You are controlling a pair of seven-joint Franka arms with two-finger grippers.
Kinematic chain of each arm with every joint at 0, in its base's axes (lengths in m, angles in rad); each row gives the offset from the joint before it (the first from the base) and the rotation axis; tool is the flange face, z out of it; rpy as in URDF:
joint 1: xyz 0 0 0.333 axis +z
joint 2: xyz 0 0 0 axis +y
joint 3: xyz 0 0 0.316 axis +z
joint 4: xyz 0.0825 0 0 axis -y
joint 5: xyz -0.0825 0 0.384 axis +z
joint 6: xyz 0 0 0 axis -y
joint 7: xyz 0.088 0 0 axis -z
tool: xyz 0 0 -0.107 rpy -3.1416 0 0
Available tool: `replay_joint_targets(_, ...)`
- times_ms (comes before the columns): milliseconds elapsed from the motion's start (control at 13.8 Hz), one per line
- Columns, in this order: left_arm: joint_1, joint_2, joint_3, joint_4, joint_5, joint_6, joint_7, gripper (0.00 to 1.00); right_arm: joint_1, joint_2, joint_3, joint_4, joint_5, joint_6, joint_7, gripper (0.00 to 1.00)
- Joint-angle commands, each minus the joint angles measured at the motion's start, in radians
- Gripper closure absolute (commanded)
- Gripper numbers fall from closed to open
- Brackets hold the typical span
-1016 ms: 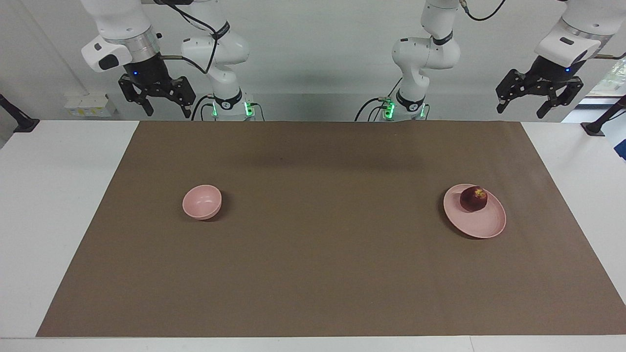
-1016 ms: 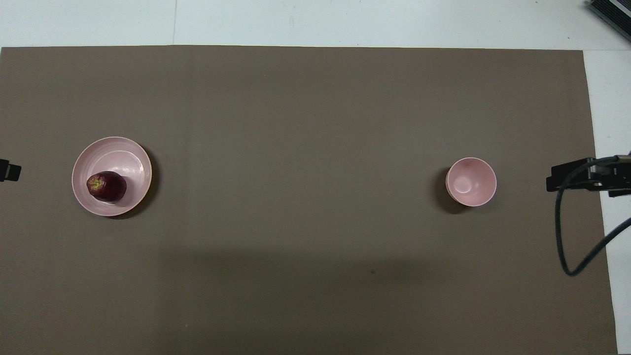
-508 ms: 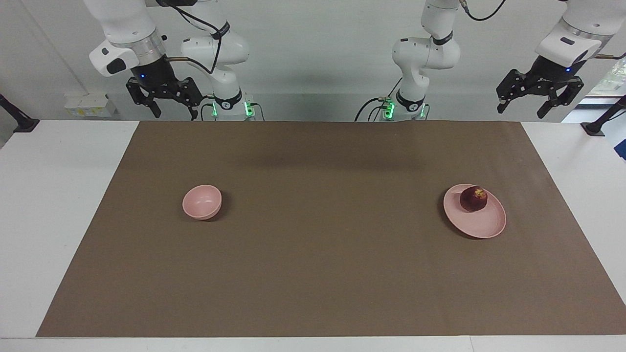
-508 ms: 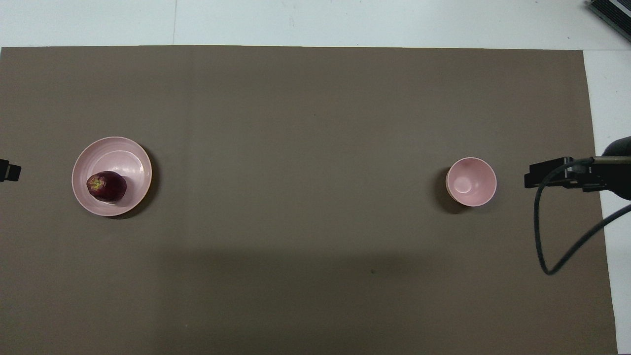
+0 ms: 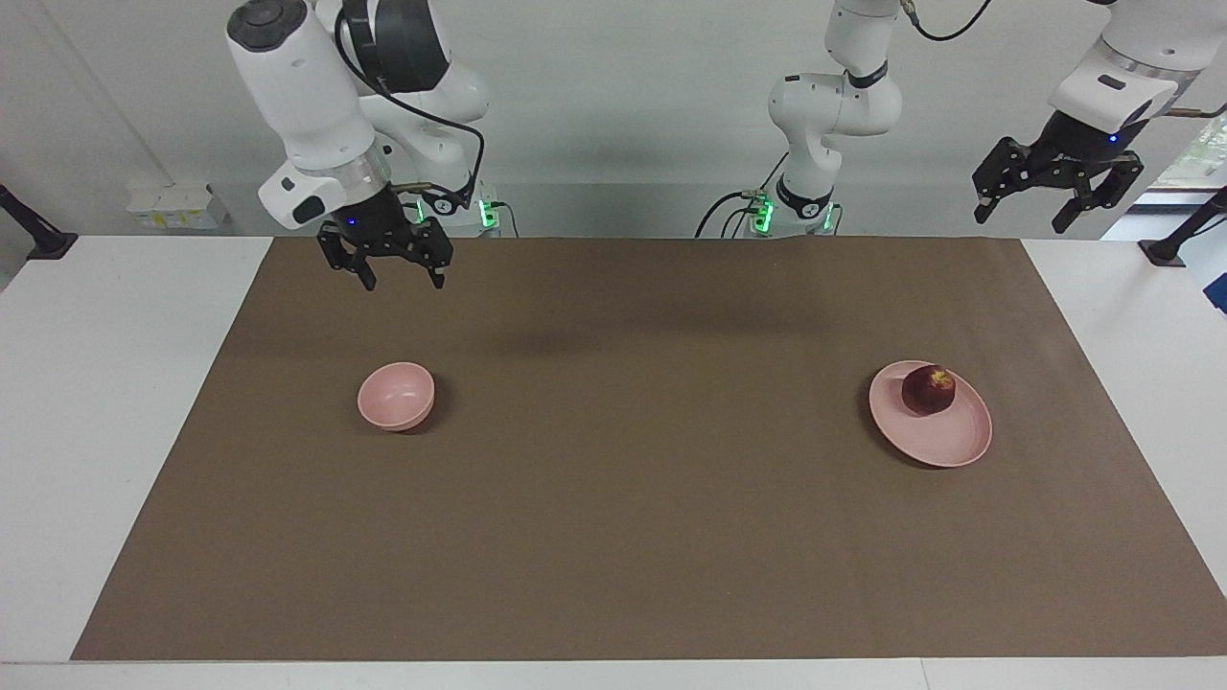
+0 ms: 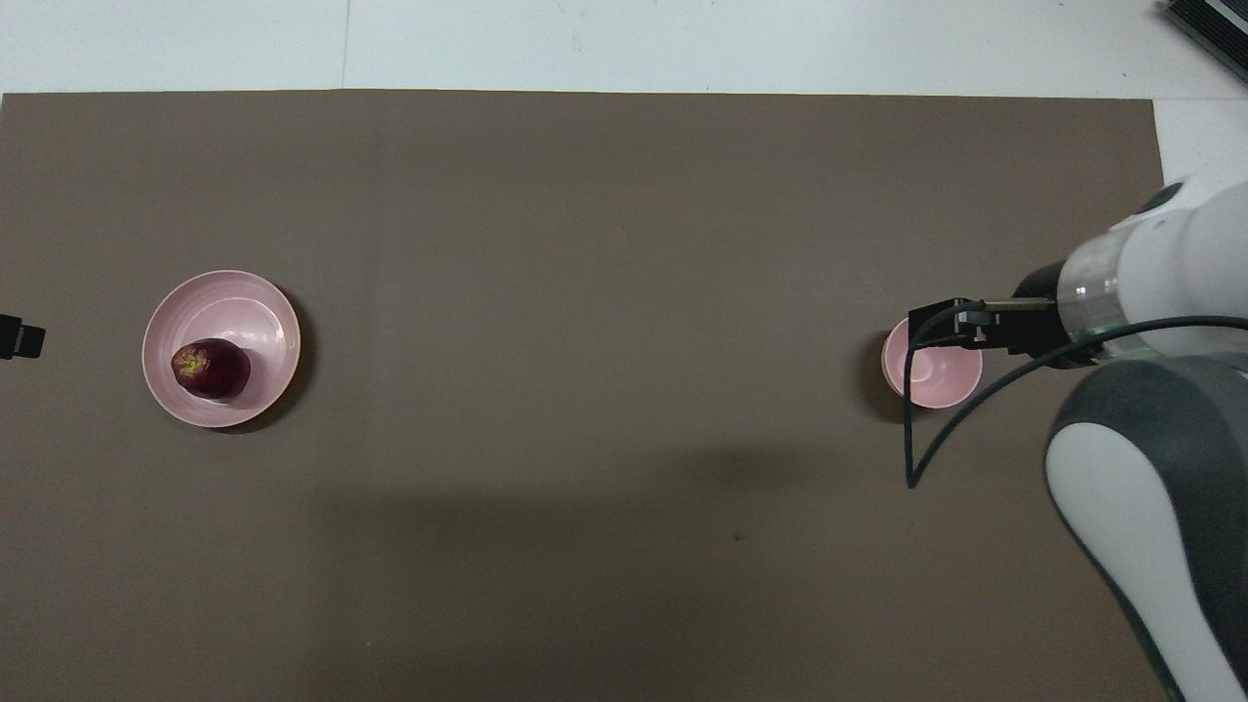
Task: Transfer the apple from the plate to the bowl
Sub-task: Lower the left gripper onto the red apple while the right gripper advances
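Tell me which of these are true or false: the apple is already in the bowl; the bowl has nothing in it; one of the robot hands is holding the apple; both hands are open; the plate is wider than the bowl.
1. The apple is already in the bowl. False: it lies on the plate, toward the left arm's end of the table.
2. The bowl has nothing in it. True.
3. One robot hand holds the apple. False: the left gripper hangs in the air well clear of the plate, and the right gripper is up over the brown mat near the bowl; neither holds anything.
4. Both hands are open. True.
5. The plate is wider than the bowl. True.
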Motion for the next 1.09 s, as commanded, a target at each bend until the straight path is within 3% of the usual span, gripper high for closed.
replay_joint_targets(0, -0.019, -0.056, 0.003, -0.158, 0.009, 0.107, -0.009, 0.0, 0.028, 0.036, 0.001, -0.006, 0.017, 0.046, 0.056, 0.0)
replay_joint_targets(363, -0.035, -0.06, 0.002, -0.408, 0.007, 0.4, -0.009, 0.0, 0.074, 0.093, 0.001, -0.006, 0.072, 0.091, 0.113, 0.0)
replay_joint_targets(653, -0.028, -0.023, 0.003, -0.55, 0.006, 0.581, -0.002, 0.0, 0.076, 0.105, 0.001, -0.048, 0.177, 0.103, 0.134, 0.0)
replay_joint_targets(798, -0.005, -0.018, 0.003, -0.585, 0.006, 0.642, 0.006, 0.0, 0.085, 0.114, 0.001, -0.074, 0.221, 0.109, 0.154, 0.0)
replay_joint_targets(1016, 0.014, 0.1, 0.003, -0.587, 0.006, 0.724, -0.001, 0.0, 0.107, 0.117, 0.001, -0.084, 0.247, 0.141, 0.205, 0.0)
